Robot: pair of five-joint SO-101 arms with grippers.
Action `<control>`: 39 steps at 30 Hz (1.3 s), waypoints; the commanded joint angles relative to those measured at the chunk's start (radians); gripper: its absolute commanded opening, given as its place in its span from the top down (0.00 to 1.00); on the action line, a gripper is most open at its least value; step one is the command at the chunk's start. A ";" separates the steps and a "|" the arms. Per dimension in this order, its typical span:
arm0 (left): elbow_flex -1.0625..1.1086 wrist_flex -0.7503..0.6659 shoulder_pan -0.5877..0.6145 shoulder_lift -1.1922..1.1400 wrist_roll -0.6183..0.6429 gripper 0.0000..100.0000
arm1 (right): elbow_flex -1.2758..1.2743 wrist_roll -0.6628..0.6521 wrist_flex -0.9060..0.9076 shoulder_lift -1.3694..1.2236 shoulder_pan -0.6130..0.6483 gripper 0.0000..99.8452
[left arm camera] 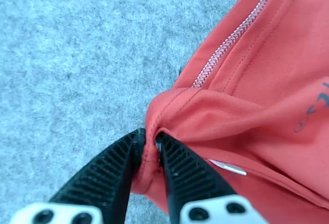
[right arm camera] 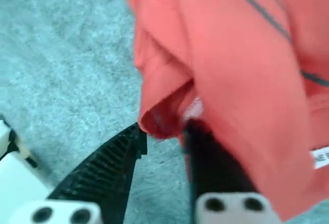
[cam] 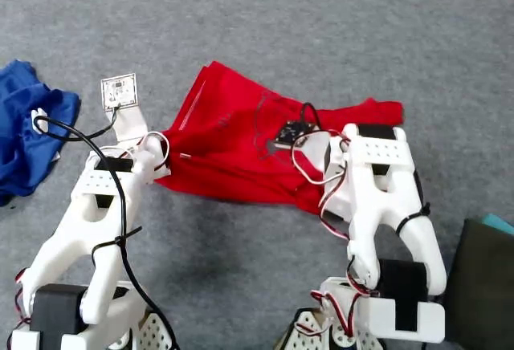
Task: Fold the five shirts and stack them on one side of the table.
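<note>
A red shirt (cam: 241,141) lies crumpled in the middle of the grey table (cam: 241,270). My left gripper (cam: 161,157) is at its left edge. In the left wrist view that gripper (left arm camera: 149,144) is shut on a fold of the red shirt (left arm camera: 257,95), just below a pale zipper (left arm camera: 231,39). My right gripper (cam: 317,197) is at the shirt's near right edge. In the right wrist view it (right arm camera: 163,134) is closing on a bunched hem of the red shirt (right arm camera: 231,54), which hangs over one finger (right arm camera: 216,167).
A blue shirt (cam: 24,133) lies heaped at the table's left edge. A dark folded item (cam: 486,286) with a teal corner (cam: 498,223) behind it sits at the near right. A small white board (cam: 119,91) on a cable is mounted on the left arm.
</note>
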State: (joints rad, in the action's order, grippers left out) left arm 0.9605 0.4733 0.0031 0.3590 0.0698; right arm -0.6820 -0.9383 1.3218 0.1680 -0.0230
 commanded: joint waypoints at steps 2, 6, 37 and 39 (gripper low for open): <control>-0.003 -0.015 0.012 0.007 0.003 0.98 | 0.045 0.035 -0.032 -0.002 -0.016 0.99; -0.003 -0.015 0.012 0.007 0.003 0.98 | 0.050 0.058 -0.035 0.007 -0.021 1.00; -0.137 0.086 0.011 0.016 0.012 0.98 | 0.610 0.245 0.324 0.007 -0.096 1.00; -0.259 0.198 0.011 0.016 0.051 0.98 | 0.697 0.252 0.365 0.007 -0.094 1.00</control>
State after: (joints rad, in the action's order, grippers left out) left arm 0.8730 0.5547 0.0031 0.3590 0.0775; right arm -0.1158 -0.7050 1.6425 0.1680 -0.1243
